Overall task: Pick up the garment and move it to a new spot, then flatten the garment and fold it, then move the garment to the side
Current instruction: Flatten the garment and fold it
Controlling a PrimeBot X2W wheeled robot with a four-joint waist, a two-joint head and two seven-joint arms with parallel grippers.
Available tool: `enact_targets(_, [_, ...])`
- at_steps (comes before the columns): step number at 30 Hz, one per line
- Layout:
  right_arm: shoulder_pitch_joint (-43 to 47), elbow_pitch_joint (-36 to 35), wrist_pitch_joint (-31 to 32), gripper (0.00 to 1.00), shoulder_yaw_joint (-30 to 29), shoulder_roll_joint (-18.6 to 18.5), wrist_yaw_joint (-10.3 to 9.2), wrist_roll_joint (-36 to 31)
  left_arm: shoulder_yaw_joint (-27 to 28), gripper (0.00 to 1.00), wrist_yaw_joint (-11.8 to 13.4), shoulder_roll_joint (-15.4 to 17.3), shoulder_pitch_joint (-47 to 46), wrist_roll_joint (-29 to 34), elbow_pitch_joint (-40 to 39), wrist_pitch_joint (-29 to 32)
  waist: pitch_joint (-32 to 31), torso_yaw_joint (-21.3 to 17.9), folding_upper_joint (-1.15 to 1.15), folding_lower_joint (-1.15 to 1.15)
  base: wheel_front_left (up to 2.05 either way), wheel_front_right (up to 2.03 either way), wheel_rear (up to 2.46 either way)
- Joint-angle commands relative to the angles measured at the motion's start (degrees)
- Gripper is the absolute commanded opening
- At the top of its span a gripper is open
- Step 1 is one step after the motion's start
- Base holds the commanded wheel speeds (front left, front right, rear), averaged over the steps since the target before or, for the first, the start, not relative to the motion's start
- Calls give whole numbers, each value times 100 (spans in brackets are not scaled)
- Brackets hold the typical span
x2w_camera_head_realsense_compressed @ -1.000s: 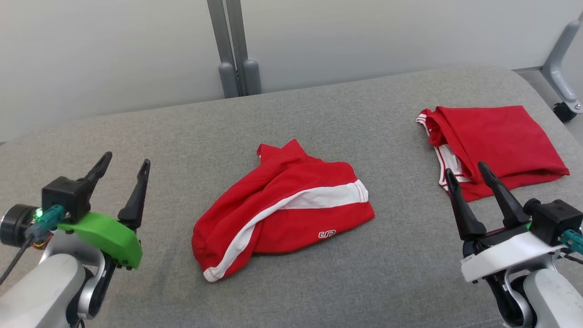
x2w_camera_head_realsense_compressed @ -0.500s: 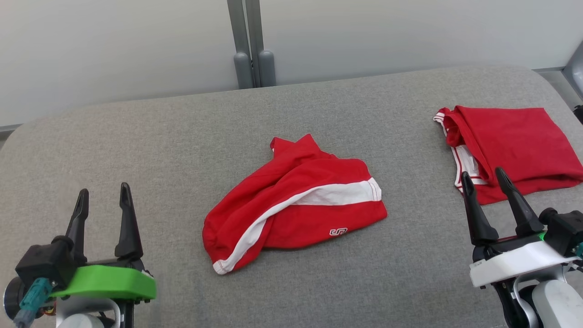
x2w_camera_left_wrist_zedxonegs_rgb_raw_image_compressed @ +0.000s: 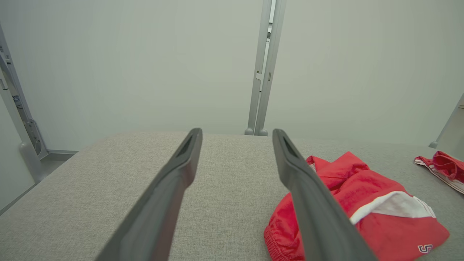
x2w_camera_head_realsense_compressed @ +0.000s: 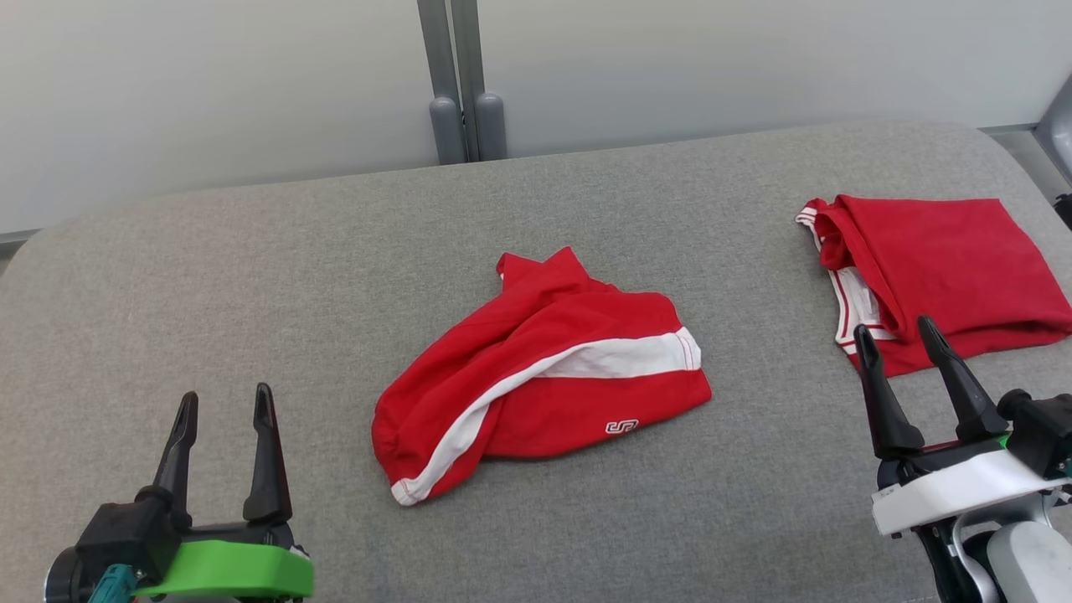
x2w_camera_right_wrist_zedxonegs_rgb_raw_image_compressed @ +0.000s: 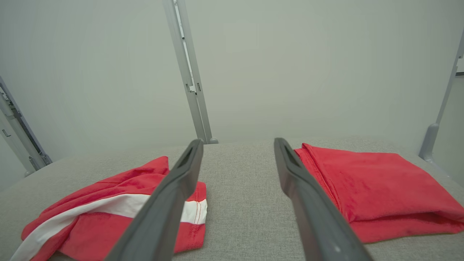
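At the centre of the head view, the red shorts (x2w_camera_head_realsense_compressed: 540,377) lie crumpled on the grey fabric surface (x2w_camera_head_realsense_compressed: 251,276). A white stripe (x2w_camera_head_realsense_compressed: 586,360) runs diagonally across them, and a small white logo (x2w_camera_head_realsense_compressed: 621,427) sits near their lower right edge. At the lower left of the frame, the left tool (x2w_camera_head_realsense_compressed: 226,394) stands with its 2 dark fingers (x2w_camera_head_realsense_compressed: 266,452) spread and nothing between them, well apart from the shorts. At the lower right, the right tool (x2w_camera_head_realsense_compressed: 894,328) is likewise wide apart and empty. Its fingertips (x2w_camera_head_realsense_compressed: 861,339) overlap the near edge of a folded red garment (x2w_camera_head_realsense_compressed: 938,268) with white trim at the upper right, though I cannot tell if they touch it. In the right wrist view, the shorts sit at the lower left and the folded garment at the right, with bare surface between them. 2 grey posts (x2w_camera_head_realsense_compressed: 456,84) rise against the pale wall (x2w_camera_head_realsense_compressed: 209,84) at the top centre of the head view.
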Motion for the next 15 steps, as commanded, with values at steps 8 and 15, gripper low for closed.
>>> enact_targets(8, [-17, -20, -11, 100, 1, -29, 1, -9, 331, 100, -352, -255, 91, 292, 159, -14, 37, 18, 0, 0, 0, 0, 0])
enact_targets(15, [-36, 23, -11, 100, 20, -58, 1, -5, 510, 100, -526, -392, 97, 455, 259, -14, 38, 45, 0, 0, 0, 0, 0])
